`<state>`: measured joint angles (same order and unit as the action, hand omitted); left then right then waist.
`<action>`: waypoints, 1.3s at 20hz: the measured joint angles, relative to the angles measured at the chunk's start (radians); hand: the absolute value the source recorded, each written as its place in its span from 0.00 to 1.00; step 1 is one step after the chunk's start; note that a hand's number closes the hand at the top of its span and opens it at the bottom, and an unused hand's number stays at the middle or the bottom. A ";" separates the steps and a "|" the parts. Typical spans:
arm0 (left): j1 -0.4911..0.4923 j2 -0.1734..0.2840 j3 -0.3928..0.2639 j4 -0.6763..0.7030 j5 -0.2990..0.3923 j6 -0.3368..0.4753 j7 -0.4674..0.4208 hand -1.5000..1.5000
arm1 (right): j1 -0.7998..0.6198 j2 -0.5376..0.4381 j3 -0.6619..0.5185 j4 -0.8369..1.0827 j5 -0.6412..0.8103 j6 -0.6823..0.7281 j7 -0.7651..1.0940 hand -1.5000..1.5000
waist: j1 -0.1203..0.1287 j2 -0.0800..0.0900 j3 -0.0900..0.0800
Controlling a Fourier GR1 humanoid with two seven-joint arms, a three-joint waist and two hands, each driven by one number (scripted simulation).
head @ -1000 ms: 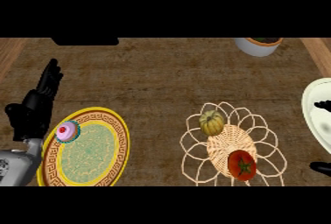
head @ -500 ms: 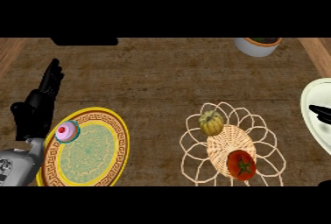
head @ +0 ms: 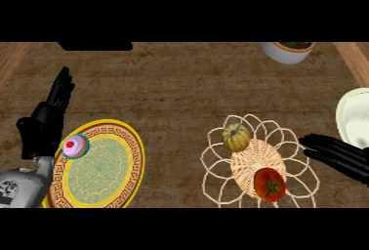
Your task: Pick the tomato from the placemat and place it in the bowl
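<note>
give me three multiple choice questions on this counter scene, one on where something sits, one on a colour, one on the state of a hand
1. Where is the tomato?
A. on the woven placemat
B. in the bowl
C. on the yellow plate

2. What colour is the cupcake frosting?
A. green
B. pink
C. blue

3. What is the right hand doing?
A. curled round the tomato
B. open beside the placemat, holding nothing
C. pressing on the plate

Answers: A, the tomato lies on the placemat's near part by the small squash; B, pink with a red top; B, its fingers are spread clear of the tomato.
</note>
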<state>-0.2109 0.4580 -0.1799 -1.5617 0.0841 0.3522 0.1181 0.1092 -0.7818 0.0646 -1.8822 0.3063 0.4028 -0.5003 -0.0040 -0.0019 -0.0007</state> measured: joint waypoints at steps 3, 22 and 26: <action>-0.006 -0.016 0.007 0.009 -0.014 -0.009 0.006 0.50 | -0.023 0.013 0.038 -0.038 0.052 0.036 0.062 0.00 | 0.002 0.001 0.000; -0.005 -0.084 0.089 -0.033 -0.100 -0.088 0.055 0.50 | -0.104 0.247 0.249 0.103 0.478 0.046 0.258 0.00 | 0.005 0.002 0.001; 0.019 -0.107 0.100 -0.069 -0.124 -0.108 0.069 0.50 | -0.122 0.299 0.256 0.172 0.526 0.031 0.231 0.00 | 0.006 0.002 0.001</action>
<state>-0.1921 0.3512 -0.0796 -1.6307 -0.0395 0.2447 0.1873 -0.0130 -0.4832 0.3209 -1.7097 0.8318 0.4337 -0.2691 0.0017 -0.0002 0.0001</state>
